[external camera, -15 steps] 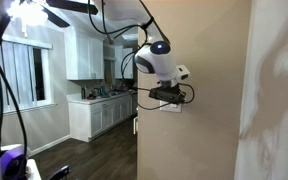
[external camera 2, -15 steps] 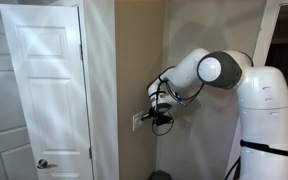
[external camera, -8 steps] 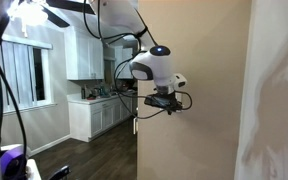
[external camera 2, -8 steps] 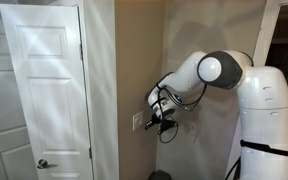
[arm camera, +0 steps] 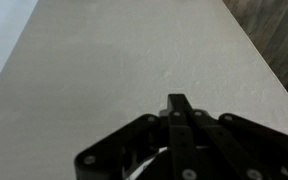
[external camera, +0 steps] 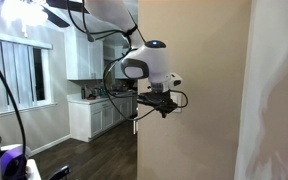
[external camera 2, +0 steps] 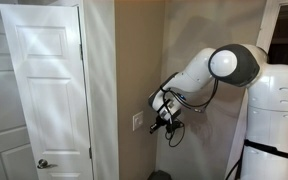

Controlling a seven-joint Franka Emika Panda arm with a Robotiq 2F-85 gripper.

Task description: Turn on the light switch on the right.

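Observation:
The white two-gang wall plate (external camera 2: 137, 122) sits on the beige wall beside the door frame. Its two toggles are too small to tell apart, so the right-hand light switch and its position cannot be read. My gripper (external camera 2: 163, 123) hangs a short way off the wall, to the right of the plate and not touching it. It also shows in an exterior view (external camera: 150, 106), where I can make out part of the plate. In the wrist view the fingers (arm camera: 176, 101) are pressed together and empty, facing bare textured wall; the plate is out of that view.
A white panelled door (external camera 2: 39, 90) stands left of the wall plate. The robot's white base (external camera 2: 274, 120) is at the right. Beyond the wall corner are white kitchen cabinets (external camera: 94, 110), a bright window (external camera: 24, 70) and dark wood floor (external camera: 94, 155).
The gripper has drawn back from the wall plate, moving away from the wall and slightly down. The plate, covered by the fingers a second ago, now shows free.

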